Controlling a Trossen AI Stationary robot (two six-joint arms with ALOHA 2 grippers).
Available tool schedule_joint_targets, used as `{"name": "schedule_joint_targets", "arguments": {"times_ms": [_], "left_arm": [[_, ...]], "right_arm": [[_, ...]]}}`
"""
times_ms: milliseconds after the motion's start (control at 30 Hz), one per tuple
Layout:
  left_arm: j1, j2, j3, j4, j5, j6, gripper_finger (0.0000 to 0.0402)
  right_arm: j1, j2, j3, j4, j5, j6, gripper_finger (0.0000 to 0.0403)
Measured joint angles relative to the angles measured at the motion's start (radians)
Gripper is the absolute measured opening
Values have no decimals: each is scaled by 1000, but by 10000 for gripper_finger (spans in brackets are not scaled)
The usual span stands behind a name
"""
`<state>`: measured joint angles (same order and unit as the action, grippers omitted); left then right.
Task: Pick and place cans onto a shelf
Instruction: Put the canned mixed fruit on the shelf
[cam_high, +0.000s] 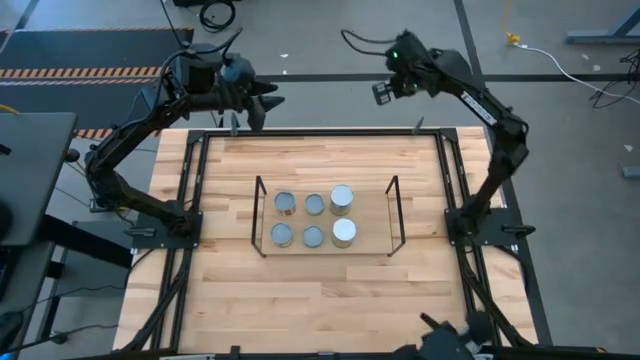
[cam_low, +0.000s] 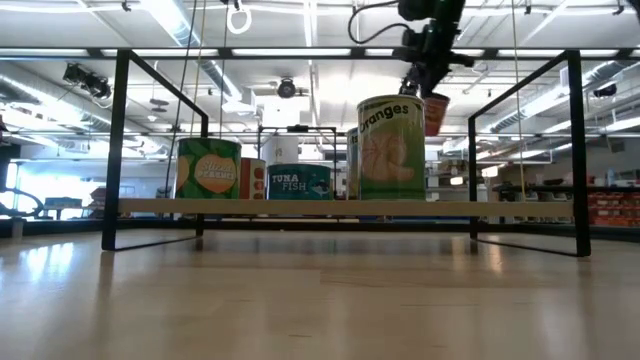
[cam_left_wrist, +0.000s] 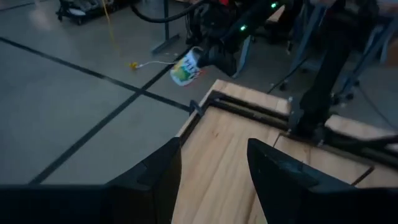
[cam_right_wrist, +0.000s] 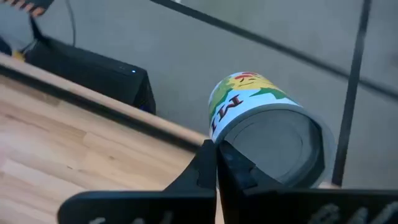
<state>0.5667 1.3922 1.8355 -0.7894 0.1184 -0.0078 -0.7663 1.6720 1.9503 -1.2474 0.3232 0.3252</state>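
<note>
The shelf (cam_high: 260, 216), a low black wire rack, stands mid-table, and several cans (cam_high: 313, 236) stand upright on its board (cam_low: 300, 207) in two rows. One more can (cam_right_wrist: 261, 118), white with a green and yellow label, is in the air past the table's far edge. My right gripper (cam_right_wrist: 216, 163) is shut on it. The same can (cam_left_wrist: 186, 67) also shows in the left wrist view. My left gripper (cam_left_wrist: 214, 171) hovers open and empty past the table's far edge, left of centre. My right gripper pinches the rim of the can's grey end (cam_right_wrist: 225, 148) between its two closed fingers. The can is lifted clear of everything. It is tipped on its side, with that grey end turned toward the wrist.
A large black metal frame (cam_high: 190, 170) edges the wooden table (cam_high: 300, 300). The board's right end (cam_high: 372, 218) is bare beside the two taller cans (cam_high: 342, 199). The floor beyond the table's far edge shows cables and tape lines.
</note>
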Motion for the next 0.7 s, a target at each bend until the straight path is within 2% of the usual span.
{"name": "schedule_joint_targets", "arguments": {"times_ms": [167,267,367,533,700], "left_arm": [[0,0,0,8,0,-110,188],[-4,0,0,12,2,-167,188],[-1,-6,0,12,-7,-159,188],[63,-51,0,-10,-112,-112,188],[151,-115,0,-5,-57,-107,188]], "right_arm": [[-4,101,130,-10,-62,-223,0],[25,133,144,-4,-149,-327,0],[69,159,144,-19,-209,-416,0],[134,156,145,-57,-230,-482,0],[186,148,145,-144,-277,-534,0]]}}
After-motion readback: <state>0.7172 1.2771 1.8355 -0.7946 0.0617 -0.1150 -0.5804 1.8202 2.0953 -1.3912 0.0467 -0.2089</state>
